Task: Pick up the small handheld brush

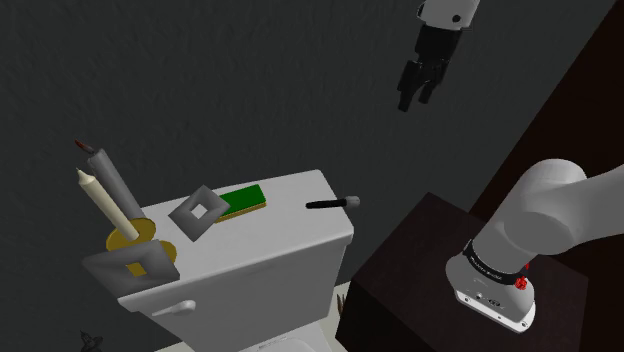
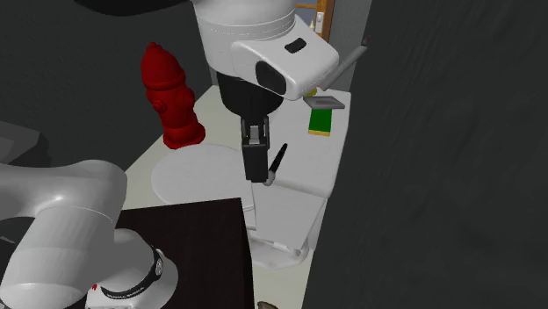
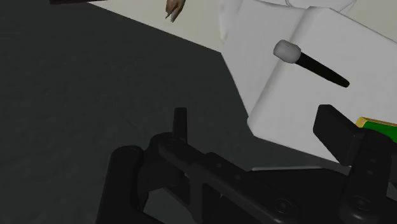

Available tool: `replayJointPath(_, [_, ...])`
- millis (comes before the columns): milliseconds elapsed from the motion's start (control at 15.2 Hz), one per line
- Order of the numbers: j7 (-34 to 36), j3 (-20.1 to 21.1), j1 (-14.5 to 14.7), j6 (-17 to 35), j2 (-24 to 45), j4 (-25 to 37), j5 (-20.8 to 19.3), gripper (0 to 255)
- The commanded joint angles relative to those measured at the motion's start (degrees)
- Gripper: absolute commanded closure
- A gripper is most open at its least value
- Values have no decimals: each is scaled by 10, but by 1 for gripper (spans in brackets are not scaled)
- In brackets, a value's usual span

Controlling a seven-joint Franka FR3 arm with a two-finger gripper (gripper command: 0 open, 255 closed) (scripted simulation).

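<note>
The small brush (image 1: pixel 333 203) has a thin black handle and a pale grey head. It lies on the white toilet tank lid (image 1: pixel 290 230) at the end nearest the stand, with its head sticking out over the edge. My gripper (image 1: pixel 414 97) hangs open well above the brush and off towards the shoulder view's right, holding nothing. In the second exterior view the gripper (image 2: pixel 255 176) is just in front of the brush (image 2: pixel 277 164). The wrist view shows the brush (image 3: pixel 312 62) ahead of the parted fingers (image 3: pixel 181 124), untouched.
On the tank lid also lie a green block (image 1: pixel 243 200), a grey square ring (image 1: pixel 200 212), two leaning candles (image 1: pixel 105 195) and another grey frame (image 1: pixel 130 265). A red hydrant (image 2: pixel 171 97) stands beyond the toilet seat (image 2: pixel 198 176). The dark stand (image 1: pixel 420 270) sits beside the tank.
</note>
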Motion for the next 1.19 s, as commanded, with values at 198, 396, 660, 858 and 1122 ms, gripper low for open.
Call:
replayJointPath(198, [-49,15,31,58,21,-27,-2,0])
replayJointPath(396, [-96,30,62,117,45,-51,-5,0])
replayJointPath(660, [-157,51,101,195,80,-81,-9,0])
replayJointPath(858, [-201,68,130,255,109,-102,-14,0])
replayJointPath(1122, [-257,91,166,336,151,-127,-24,0])
